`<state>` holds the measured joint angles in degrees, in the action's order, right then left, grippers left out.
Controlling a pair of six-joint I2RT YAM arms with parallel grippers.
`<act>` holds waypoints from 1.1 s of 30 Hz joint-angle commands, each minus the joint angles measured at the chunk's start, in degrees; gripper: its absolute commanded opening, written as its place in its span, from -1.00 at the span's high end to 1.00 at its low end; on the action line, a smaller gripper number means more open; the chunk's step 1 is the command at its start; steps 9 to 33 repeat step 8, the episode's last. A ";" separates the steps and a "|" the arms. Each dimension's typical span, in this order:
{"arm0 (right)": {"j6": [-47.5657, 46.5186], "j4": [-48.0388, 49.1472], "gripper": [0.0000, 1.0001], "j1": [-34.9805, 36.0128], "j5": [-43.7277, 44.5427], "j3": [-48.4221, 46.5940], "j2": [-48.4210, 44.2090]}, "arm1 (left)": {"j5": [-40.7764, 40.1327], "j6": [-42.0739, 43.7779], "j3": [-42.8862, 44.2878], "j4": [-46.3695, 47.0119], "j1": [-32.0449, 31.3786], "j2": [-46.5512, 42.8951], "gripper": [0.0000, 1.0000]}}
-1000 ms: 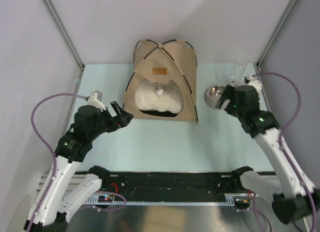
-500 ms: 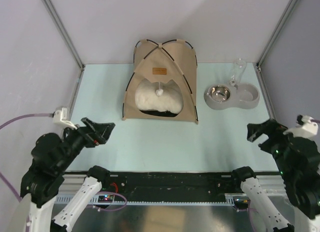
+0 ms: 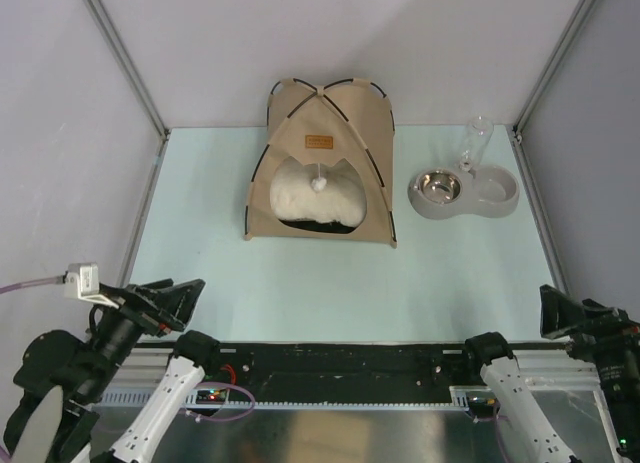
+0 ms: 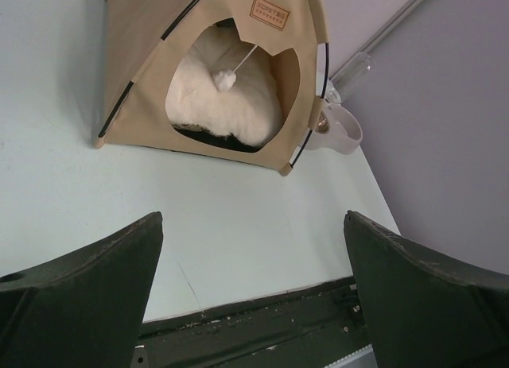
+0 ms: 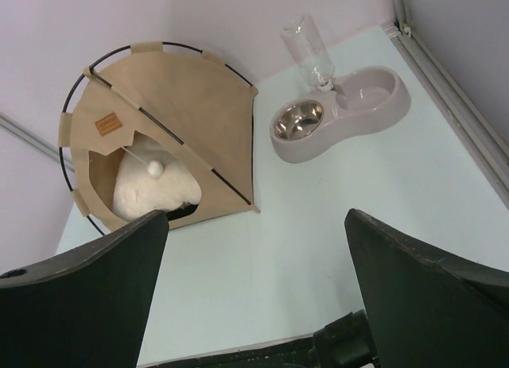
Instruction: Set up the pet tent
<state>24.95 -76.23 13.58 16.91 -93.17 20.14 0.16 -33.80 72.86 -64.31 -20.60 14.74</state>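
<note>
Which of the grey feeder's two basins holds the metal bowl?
The basin nearer the pet tent: a shiny metal bowl sits in it. The other basin, on the far side by the clear bottle, is bare grey.

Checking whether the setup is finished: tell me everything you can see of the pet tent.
The pet tent stands upright at the far middle of the table, a tan fabric dome with black trim, held taut by thin dark crossing poles. A small brown label sits above its front opening, where a white pompom hangs on a string. A fluffy white cushion lies inside. Nothing else touches it.
</note>
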 commanded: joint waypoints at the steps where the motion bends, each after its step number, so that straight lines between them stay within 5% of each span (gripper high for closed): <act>1: -1.23 -10.65 -0.99 -0.11 -1.54 0.15 -2.52 | 0.11 1.37 -0.16 -1.53 0.24 -2.53 -0.97; 33: 1.11 -10.50 -0.99 -0.08 -0.61 0.41 -5.56 | 1.80 3.26 1.55 -1.56 0.26 -3.84 -0.97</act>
